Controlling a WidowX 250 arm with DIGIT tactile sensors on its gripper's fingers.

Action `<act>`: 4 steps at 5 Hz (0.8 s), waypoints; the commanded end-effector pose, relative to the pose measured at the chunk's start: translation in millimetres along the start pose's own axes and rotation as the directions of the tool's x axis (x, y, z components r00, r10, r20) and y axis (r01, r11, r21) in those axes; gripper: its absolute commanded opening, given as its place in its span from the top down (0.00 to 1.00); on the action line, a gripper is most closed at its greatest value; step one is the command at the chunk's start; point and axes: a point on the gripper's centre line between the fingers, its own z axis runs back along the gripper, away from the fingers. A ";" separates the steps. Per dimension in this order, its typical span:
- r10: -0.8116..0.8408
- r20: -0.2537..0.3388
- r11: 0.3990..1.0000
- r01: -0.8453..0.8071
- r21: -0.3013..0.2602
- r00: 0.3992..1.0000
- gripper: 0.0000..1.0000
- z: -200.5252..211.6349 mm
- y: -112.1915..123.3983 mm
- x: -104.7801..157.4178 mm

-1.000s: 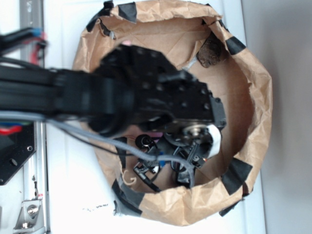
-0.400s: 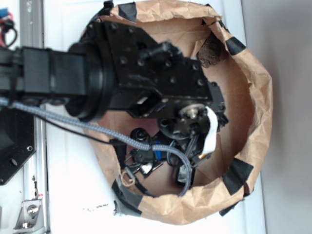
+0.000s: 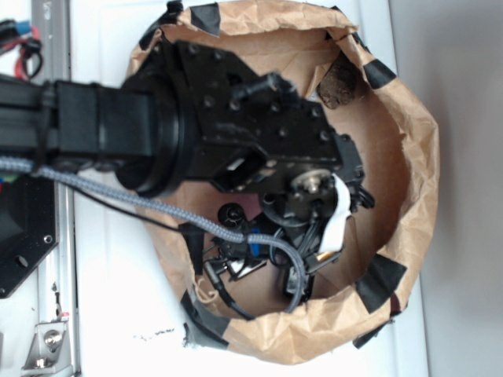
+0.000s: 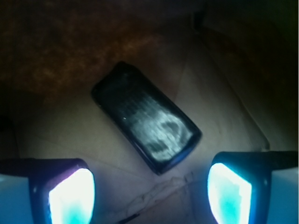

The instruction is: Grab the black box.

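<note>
In the wrist view the black box (image 4: 145, 122) lies flat and diagonal on the brown paper floor. It is glossy, with rounded corners and a pale glare on its near half. My gripper (image 4: 149, 189) hovers above it and is open. The left fingertip (image 4: 70, 196) and the right fingertip (image 4: 229, 191) stand wide apart, and the box's near corner sits just ahead of the gap, touching neither. In the exterior view my black arm (image 3: 259, 141) reaches over the paper-lined basin and hides the box.
The crumpled brown paper wall (image 3: 409, 181) rings the basin, with black tape patches (image 3: 381, 283) on its rim. A dull dark brown lump (image 3: 339, 81) rests at the far rim. A grey cable (image 3: 141, 206) trails under the arm.
The arm has turned slightly but stayed over about the same spot. In the last half second it hardly moved.
</note>
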 end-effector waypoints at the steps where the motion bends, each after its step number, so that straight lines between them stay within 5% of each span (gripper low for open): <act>1: -0.231 0.019 0.971 0.229 0.073 0.973 0.00 11.7 -1.1 21.9; 3: -0.221 0.020 0.970 0.218 0.111 0.975 0.00 -9.0 4.4 33.0; 4: -0.221 -0.049 0.971 0.225 0.085 0.974 0.00 -35.7 0.7 29.5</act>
